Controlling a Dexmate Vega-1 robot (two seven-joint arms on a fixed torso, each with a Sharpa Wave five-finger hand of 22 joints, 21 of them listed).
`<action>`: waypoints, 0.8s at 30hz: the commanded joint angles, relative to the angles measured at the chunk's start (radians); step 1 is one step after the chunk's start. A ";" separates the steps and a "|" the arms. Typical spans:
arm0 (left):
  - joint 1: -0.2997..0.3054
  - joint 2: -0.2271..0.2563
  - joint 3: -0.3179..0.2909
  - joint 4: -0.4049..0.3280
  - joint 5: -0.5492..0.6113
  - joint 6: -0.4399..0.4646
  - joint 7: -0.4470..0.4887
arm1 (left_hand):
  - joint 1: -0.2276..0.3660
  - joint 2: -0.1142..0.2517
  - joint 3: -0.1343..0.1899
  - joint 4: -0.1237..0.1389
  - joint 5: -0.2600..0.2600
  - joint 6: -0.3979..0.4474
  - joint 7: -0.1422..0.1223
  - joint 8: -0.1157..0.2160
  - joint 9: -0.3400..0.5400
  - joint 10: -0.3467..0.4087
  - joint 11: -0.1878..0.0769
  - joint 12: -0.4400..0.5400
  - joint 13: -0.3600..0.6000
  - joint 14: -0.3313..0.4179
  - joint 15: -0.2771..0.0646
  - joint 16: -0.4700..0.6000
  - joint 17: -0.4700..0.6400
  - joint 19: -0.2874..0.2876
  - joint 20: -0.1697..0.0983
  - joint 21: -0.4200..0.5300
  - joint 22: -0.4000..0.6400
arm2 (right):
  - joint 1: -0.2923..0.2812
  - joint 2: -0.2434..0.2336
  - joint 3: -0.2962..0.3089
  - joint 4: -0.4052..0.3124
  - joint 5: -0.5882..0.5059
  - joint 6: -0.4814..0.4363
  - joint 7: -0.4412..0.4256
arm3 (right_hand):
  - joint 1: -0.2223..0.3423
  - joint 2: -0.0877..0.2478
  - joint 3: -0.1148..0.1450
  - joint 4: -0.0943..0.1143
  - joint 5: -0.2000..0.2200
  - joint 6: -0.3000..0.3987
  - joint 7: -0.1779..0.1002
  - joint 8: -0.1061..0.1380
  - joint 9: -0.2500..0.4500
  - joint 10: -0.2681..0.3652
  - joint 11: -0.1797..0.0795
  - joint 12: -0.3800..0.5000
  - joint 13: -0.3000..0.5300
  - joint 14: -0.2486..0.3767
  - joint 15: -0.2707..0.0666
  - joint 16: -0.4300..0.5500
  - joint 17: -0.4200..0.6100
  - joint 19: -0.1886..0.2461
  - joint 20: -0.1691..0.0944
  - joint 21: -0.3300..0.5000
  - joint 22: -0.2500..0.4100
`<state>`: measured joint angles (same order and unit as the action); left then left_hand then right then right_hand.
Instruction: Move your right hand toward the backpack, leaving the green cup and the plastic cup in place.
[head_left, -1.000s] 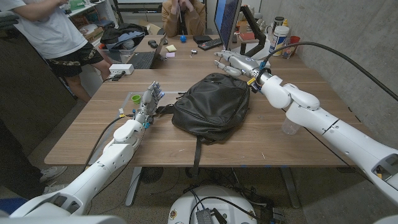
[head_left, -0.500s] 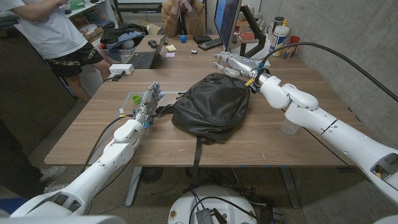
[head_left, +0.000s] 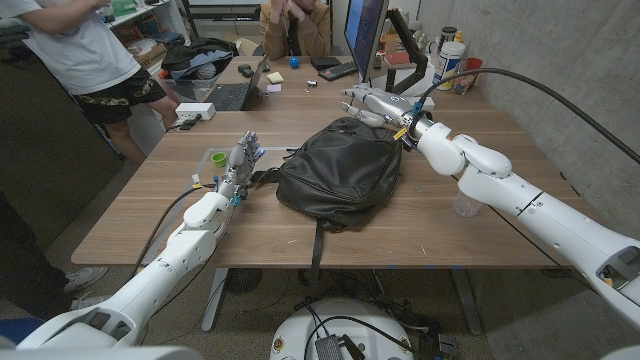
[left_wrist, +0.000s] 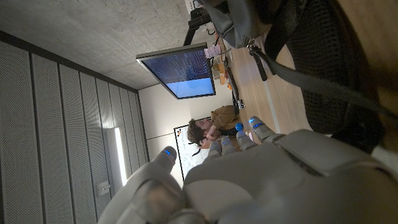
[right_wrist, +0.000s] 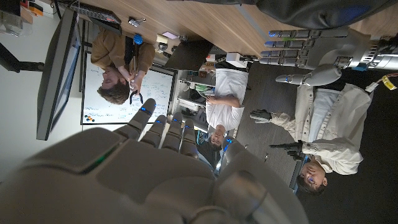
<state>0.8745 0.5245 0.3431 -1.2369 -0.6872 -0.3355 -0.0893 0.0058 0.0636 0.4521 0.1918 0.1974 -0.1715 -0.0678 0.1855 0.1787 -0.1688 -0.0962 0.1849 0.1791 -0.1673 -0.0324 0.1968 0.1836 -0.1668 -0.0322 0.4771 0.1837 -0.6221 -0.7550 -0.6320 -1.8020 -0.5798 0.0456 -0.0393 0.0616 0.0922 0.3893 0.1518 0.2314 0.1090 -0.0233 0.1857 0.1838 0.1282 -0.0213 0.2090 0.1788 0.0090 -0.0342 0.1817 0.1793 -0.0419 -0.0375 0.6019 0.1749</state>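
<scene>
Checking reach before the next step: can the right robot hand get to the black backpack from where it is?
Probably yes. The right robot hand, fingers apart and holding nothing, hovers at the far edge of the black soft backpack, with nothing between them. The clear plastic cup sits under the forearm, off that path.

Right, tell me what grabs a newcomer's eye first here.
The black backpack lying at the table's middle stands out first. The right hand hangs open over its far end, and the left hand stands beside its left edge, near the small green cup.
</scene>
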 joint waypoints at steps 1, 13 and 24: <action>0.011 0.005 0.000 -0.019 0.001 0.006 0.007 | 0.003 0.117 0.000 0.002 0.008 -0.077 -0.005 0.003 0.005 -0.058 0.002 0.005 0.002 -0.138 -0.061 0.001 0.004 -0.040 -0.087 -0.004 0.005 | -0.001 -0.004 -0.005 -0.004 -0.013 -0.003 0.013 | 0.004 0.083 0.004 0.004 -0.005 0.000 -0.006 0.004 0.002 0.005 -0.007 0.001 0.005 0.004 -0.042 0.010 0.003 0.002 -0.086 -0.001 0.001; 0.025 0.014 -0.006 -0.034 -0.001 0.008 0.015 | 0.002 0.117 -0.001 0.002 0.008 -0.077 -0.004 0.003 0.005 -0.057 0.003 0.006 0.002 -0.137 -0.060 0.001 0.004 -0.040 -0.086 -0.005 0.005 | 0.001 -0.006 -0.013 -0.010 -0.030 -0.016 0.033 | 0.003 0.083 0.004 0.005 -0.006 0.001 -0.008 0.004 0.002 0.004 -0.006 0.000 0.005 0.003 -0.041 0.009 0.002 0.002 -0.086 -0.005 0.001; 0.029 0.016 -0.010 -0.031 -0.004 0.006 0.013 | 0.002 0.117 -0.001 0.002 0.008 -0.076 -0.003 0.003 0.005 -0.058 0.004 0.005 0.002 -0.138 -0.059 0.001 0.004 -0.040 -0.085 -0.006 0.005 | 0.014 0.012 -0.035 0.008 -0.044 -0.023 0.049 | 0.002 0.082 0.003 0.007 -0.007 0.000 -0.009 0.004 0.002 0.003 -0.007 0.000 0.005 0.003 -0.042 0.009 0.003 0.003 -0.086 -0.008 0.001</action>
<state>0.8975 0.5374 0.3388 -1.2664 -0.6866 -0.3299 -0.0763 0.0058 0.0636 0.4522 0.1918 0.1973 -0.1715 -0.0678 0.1855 0.1787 -0.1688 -0.0962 0.1849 0.1791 -0.1673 -0.0324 0.1968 0.1836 -0.1668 -0.0322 0.4731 0.1837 -0.6193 -0.7561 -0.6491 -1.8084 -0.6095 0.0284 -0.0045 0.0615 0.0922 0.3893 0.1518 0.2254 0.1065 -0.0258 0.1857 0.1837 0.1283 -0.0213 0.2090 0.1789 0.0090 -0.0341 0.1818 0.1791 -0.0420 -0.0375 0.5952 0.1747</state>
